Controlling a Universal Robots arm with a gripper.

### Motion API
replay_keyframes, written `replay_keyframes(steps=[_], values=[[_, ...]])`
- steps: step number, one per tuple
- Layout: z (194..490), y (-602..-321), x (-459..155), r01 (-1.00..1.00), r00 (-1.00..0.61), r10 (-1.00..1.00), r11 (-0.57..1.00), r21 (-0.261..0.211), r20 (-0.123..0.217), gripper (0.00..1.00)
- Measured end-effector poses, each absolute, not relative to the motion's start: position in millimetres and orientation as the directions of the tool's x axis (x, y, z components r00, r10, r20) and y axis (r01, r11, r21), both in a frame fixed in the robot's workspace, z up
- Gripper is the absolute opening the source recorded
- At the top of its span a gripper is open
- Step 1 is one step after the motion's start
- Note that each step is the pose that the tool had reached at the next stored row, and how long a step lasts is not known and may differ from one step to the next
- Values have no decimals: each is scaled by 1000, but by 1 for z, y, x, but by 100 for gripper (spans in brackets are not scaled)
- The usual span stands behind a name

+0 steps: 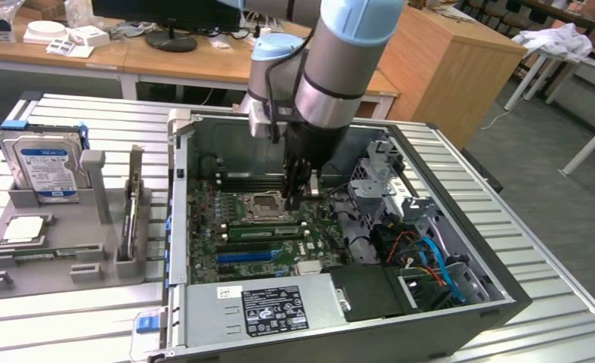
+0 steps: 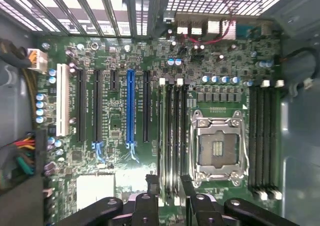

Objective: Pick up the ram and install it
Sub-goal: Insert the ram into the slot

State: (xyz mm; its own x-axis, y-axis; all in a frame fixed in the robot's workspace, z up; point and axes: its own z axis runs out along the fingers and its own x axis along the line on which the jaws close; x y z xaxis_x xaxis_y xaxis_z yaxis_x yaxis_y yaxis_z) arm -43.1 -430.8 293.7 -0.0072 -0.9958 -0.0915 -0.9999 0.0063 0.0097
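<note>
Gripper (image 1: pixel 299 200) (image 2: pixel 169 188) is down inside the PC case (image 1: pixel 478 302), over the motherboard (image 1: pixel 231 215), pointing straight down. The fingers (image 2: pixel 151 186) stand apart with nothing clamped between them. In the wrist view they straddle one end of the bank of memory slots (image 2: pixel 172 131) that runs just beside the CPU socket (image 2: pixel 218 148). The dark slots show through the gap, and which slot is filled cannot be told there.

In the exterior view the ram (image 1: pixel 264 231) is a green stick with dark chips, seated lengthwise in that slot bank. It is just beside the CPU socket (image 1: pixel 267 204) on the side toward the power supply (image 1: pixel 267 306). The fingertips hang well above the ram's end at the exterior view's right. They do not touch it.

The case lies open on a slatted table (image 1: pixel 65 318) and takes up the middle and the exterior view's right of it. A grey holder (image 1: pixel 45 253) sits near the table edge at the exterior view's left, well apart from the gripper. A blue-labelled hard drive (image 1: pixel 45 166) stands upright in its far end. A thin stick (image 1: pixel 133 200) stands on edge in the holder's side nearest the case
</note>
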Motion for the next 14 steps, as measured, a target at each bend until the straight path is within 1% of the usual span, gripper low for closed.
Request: replay_keyframes(steps=[8,14], values=[[324,-431,-43,-1000,-7,-996,6,9,-91,31],[339,-431,-43,-1000,-7,-996,6,8,-91,31]])
